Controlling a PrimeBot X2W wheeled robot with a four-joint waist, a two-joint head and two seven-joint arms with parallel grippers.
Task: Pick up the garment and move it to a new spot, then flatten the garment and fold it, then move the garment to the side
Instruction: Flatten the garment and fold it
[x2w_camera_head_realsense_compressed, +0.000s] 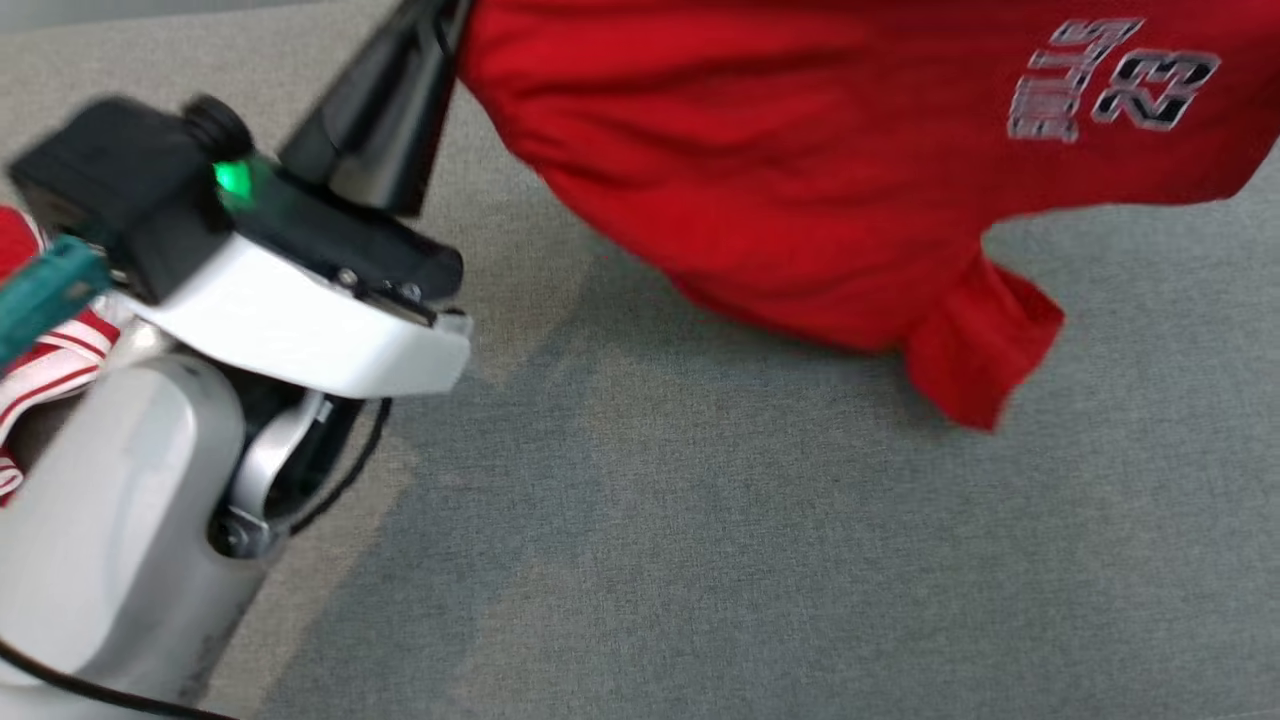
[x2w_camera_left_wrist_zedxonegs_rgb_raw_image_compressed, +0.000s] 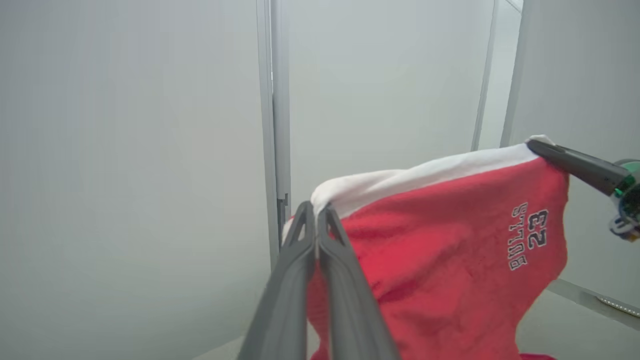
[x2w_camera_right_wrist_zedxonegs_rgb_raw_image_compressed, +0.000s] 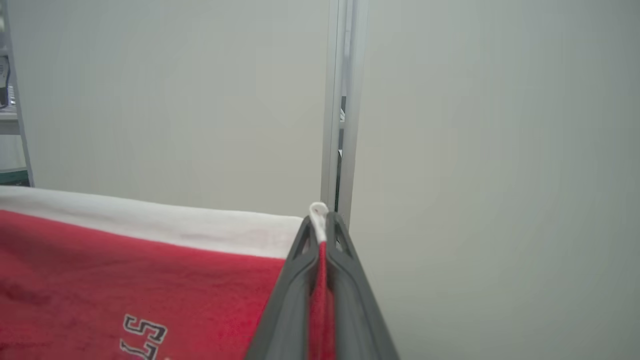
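1. The left hand (x2w_camera_left_wrist_zedxonegs_rgb_raw_image_compressed: 316, 216) is closed on the white hem of the garment (x2w_camera_left_wrist_zedxonegs_rgb_raw_image_compressed: 440, 250).
2. The right hand (x2w_camera_right_wrist_zedxonegs_rgb_raw_image_compressed: 320, 222) is closed on the other corner of the hem.
3. The red garment hangs between them, over the grey bench (x2w_camera_head_realsense_compressed: 750, 550).
4. Behind stands a pale wall (x2w_camera_right_wrist_zedxonegs_rgb_raw_image_compressed: 150, 100).

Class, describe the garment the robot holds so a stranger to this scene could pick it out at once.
Start at the wide grey surface. Above it the left gripper and the right gripper each pinch one end of a white band. The garment hanging from that band is solid red with BULLS 23 lettering, unlike the red-and-white striped cloth at the far left.
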